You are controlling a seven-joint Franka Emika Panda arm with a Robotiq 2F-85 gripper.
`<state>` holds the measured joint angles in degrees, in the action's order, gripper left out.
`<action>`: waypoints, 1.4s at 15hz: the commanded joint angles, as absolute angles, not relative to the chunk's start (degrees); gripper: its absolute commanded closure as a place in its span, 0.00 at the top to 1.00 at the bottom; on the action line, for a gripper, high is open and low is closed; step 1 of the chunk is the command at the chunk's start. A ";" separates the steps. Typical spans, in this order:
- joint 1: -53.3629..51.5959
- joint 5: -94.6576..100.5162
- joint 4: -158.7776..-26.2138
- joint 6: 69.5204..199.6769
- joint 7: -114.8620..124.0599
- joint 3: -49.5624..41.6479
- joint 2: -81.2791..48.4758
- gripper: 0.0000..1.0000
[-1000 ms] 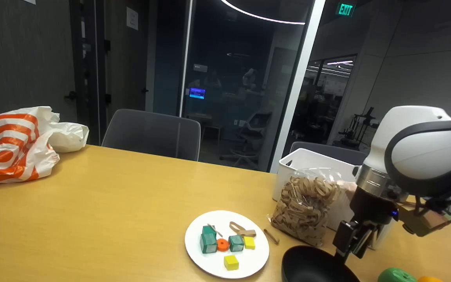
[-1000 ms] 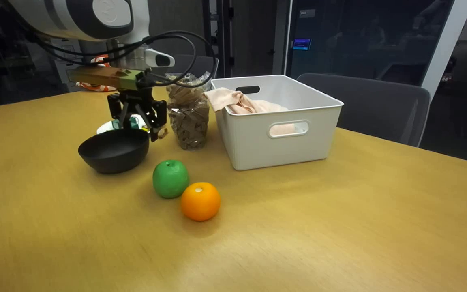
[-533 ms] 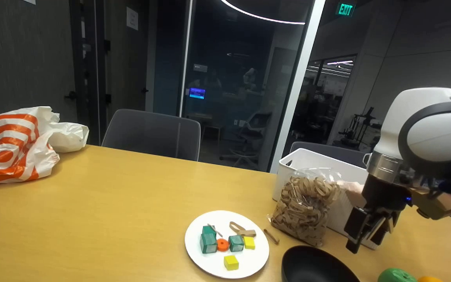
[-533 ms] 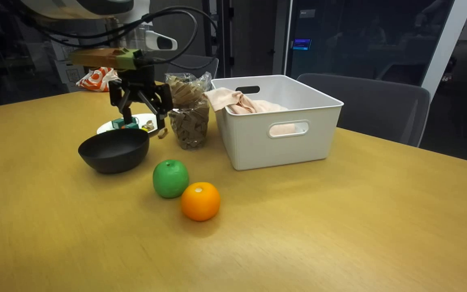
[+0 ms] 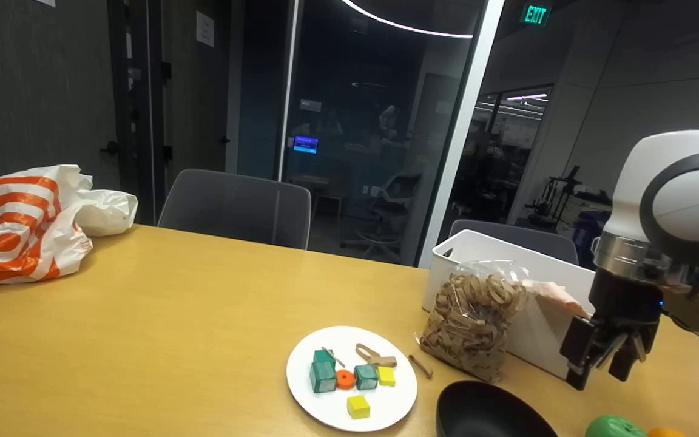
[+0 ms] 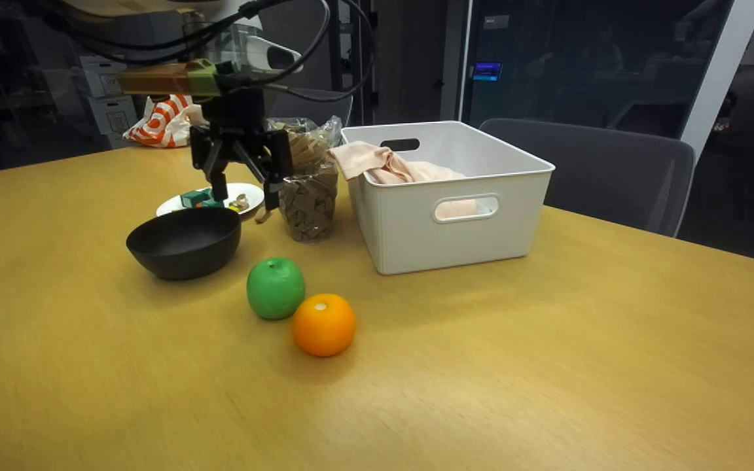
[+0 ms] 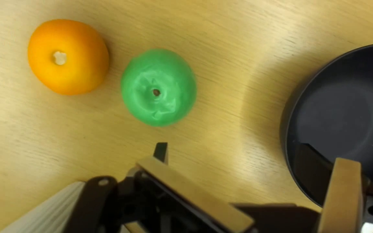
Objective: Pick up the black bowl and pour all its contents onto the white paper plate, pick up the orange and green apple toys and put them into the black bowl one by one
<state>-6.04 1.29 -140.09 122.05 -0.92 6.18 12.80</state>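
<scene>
The black bowl (image 5: 489, 416) stands upright on the table and looks empty in the wrist view (image 7: 338, 113). The white paper plate (image 5: 325, 408) holds yellow pieces (image 5: 358, 406), teal blocks, an orange-red ring and brown strips. The green apple (image 6: 275, 289) and the orange (image 6: 324, 325) sit side by side near the bowl; the apple (image 7: 158, 87) and orange (image 7: 68, 57) also show in the wrist view. My gripper (image 5: 598, 375) is open and empty above the table, between bowl and basket. In the wrist view (image 7: 233, 150) one fingertip overlaps the bowl, the other points below the apple.
A white basket (image 6: 452, 229) with a pink cloth (image 6: 377, 160) stands beside the arm. A clear bag of brown paper strips (image 5: 474, 321) leans by it. A loose strip (image 5: 420, 366) lies between plate and bag. A white-and-orange plastic bag (image 5: 22, 224) sits at the far end.
My gripper has risen from the bowl's rim and moved sideways, away from the plate. The bowl, plate, apple and orange have not moved.
</scene>
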 commanded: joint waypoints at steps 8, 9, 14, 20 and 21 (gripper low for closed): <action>-2.21 -1.24 -143.72 126.35 -2.68 1.18 10.00 1.00; -2.44 -2.01 -143.71 125.75 -2.76 1.18 10.41 1.00; -2.22 -1.04 -143.35 125.30 -1.63 1.48 9.47 1.00; -2.22 -0.52 -143.83 128.95 -1.96 1.69 5.41 1.00; -2.18 -0.06 -144.09 130.09 -2.06 1.70 4.98 1.00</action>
<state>-2.33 -0.90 -143.51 126.76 -1.59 1.60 5.98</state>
